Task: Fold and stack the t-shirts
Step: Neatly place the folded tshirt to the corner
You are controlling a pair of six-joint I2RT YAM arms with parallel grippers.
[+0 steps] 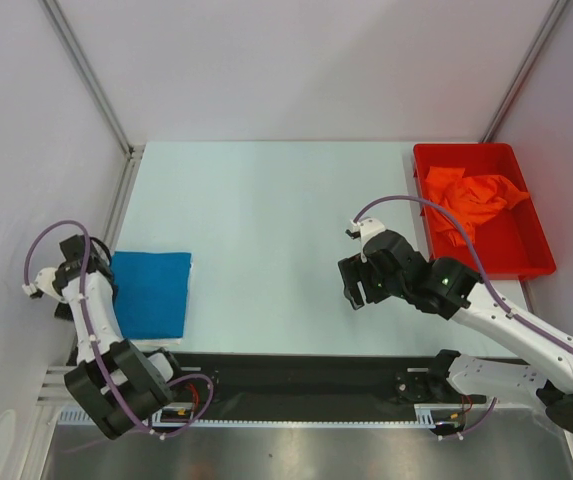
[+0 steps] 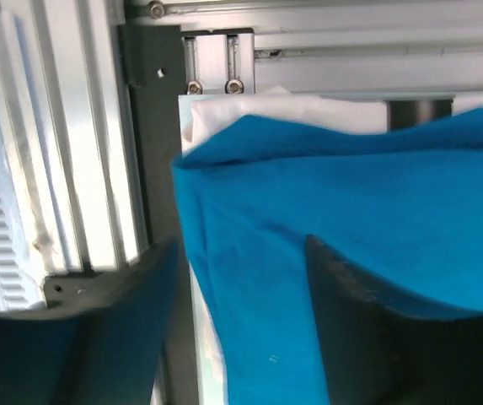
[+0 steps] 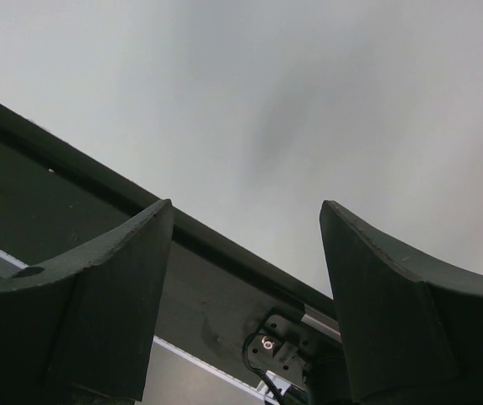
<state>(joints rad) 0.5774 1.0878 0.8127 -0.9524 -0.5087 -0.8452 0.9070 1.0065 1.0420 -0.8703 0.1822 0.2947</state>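
I am judging the task as roughly two thirds done, if the shirts I am seeing are all of them. The plain bright blue soft cloth t-shirt is lying folded into a flat rectangle on the left part of the worktop, just beside my left arm, and it is looking finished. The plain orange cloth t-shirt is lying crumpled inside the rigid red plastic bin at the far right. It is not yet folded, so it is waiting to be taken out, spread, folded and stacked on the blue one. I am seeing the edge of a third, white shirt under the blue one from above. In the left wrist view a white layer is showing past the far edge of the blue cloth, and it is cloth. My left jaws are standing open at the left edge of the blue shirt and are gripping nothing. My right jaws are hanging wide apart and empty above the bare middle of the worktop, well apart from the bin. The worktop is looking smooth, pale and matte. White wall panels with aluminium posts are closing it in, and a black strip is running along its near edge.
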